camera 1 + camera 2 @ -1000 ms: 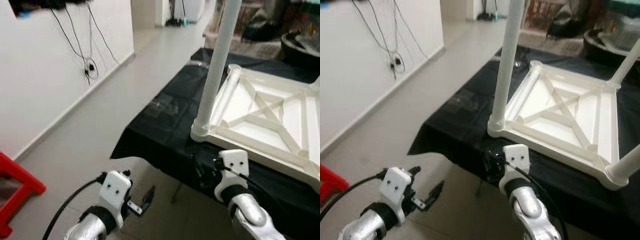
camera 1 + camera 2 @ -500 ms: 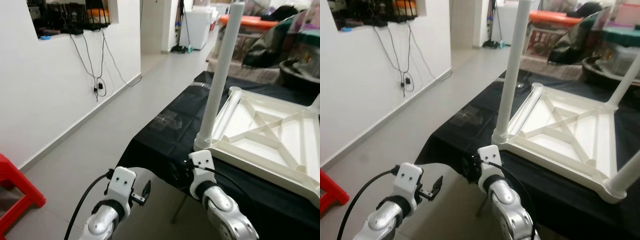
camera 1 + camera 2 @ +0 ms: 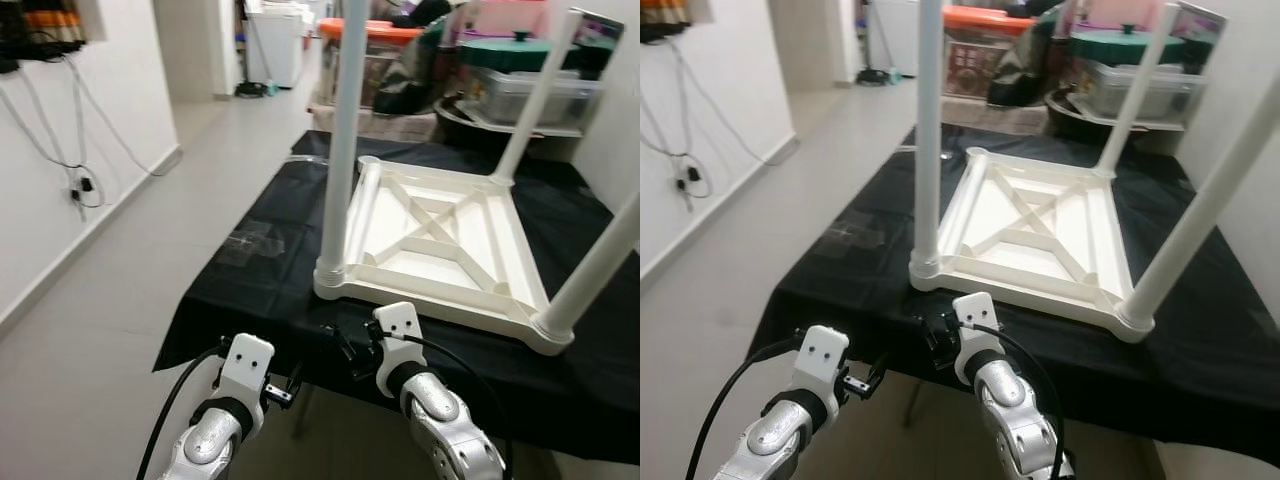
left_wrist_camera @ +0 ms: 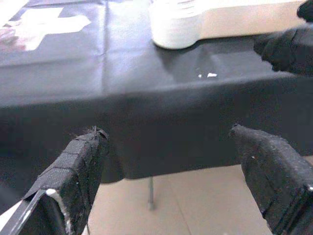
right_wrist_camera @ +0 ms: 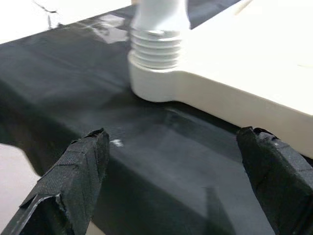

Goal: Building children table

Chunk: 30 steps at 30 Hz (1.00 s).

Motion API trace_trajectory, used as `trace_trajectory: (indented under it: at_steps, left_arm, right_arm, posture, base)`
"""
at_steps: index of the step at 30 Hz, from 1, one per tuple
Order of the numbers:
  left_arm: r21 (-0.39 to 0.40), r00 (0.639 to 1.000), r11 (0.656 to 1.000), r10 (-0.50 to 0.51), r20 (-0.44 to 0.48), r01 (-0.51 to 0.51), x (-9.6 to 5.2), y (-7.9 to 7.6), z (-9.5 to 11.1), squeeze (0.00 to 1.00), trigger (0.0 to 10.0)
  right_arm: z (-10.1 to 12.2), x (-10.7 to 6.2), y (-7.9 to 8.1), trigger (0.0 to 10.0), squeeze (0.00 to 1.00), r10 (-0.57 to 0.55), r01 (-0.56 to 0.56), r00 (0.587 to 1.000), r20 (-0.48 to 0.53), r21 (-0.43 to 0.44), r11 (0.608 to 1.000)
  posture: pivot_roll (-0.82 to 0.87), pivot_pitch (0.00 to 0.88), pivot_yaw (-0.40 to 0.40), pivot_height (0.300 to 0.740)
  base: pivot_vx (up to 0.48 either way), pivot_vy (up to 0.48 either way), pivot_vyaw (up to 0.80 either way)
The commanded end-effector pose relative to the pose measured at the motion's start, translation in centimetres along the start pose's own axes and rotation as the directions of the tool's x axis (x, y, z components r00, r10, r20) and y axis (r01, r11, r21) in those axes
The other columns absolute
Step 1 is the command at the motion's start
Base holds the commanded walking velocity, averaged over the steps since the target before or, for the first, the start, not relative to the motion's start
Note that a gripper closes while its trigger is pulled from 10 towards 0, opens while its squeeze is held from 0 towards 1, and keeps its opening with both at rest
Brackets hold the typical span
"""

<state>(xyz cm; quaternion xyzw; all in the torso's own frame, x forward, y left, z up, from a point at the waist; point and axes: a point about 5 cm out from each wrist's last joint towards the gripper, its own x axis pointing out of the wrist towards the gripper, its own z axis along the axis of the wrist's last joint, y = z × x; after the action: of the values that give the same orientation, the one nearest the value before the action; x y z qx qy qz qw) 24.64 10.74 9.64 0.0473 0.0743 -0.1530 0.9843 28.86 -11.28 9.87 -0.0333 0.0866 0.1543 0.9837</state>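
The white children's table (image 3: pixel 440 240) lies upside down on the black tabletop (image 3: pixel 250 270), three legs fitted. Both tools, left (image 4: pixel 171 181) and right (image 5: pixel 171 171), hang open just short of the near leg (image 3: pixel 338 150); tightening it seems next.

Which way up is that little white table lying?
Upside down: the white table rests top-down on the black cloth, its legs pointing up.
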Motion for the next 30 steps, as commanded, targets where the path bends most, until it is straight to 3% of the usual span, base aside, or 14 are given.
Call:
trace_trajectory:
  at_steps: [1, 26, 30]
  left_arm:
    - [-0.001, 1.0, 1.0, 0.009, -0.017, -0.009, -0.13, 0.08, -0.59, 0.0, 10.0]
    - [0.039, 0.999, 0.999, 0.029, 0.025, -0.03, -0.62, 0.4, -0.31, 0.0, 10.0]
    - [0.038, 0.999, 0.999, 0.037, 0.025, -0.038, -0.74, 0.44, -0.28, 0.0, 10.0]
  right_arm:
    - [0.07, 0.07, 0.0, 10.0, 0.0, -0.002, 0.002, 1.0, 0.014, 0.0, 1.0]
    - [-0.13, 0.11, -0.09, 10.0, 0.0, -0.013, 0.013, 1.0, 0.025, 0.008, 1.0]
    - [-0.03, 0.04, -0.33, 10.0, 0.0, -0.031, 0.031, 0.999, 0.034, 0.014, 0.999]
  posture:
    - [0.17, 0.0, -0.065, 0.74]
    - [0.18, 0.0, -0.07, 0.74]
    - [0.18, 0.0, -0.068, 0.74]
  base:
    - [0.0, 0.0, -0.79]
    - [0.0, 0.0, -0.79]
    - [0.0, 0.0, 0.0]
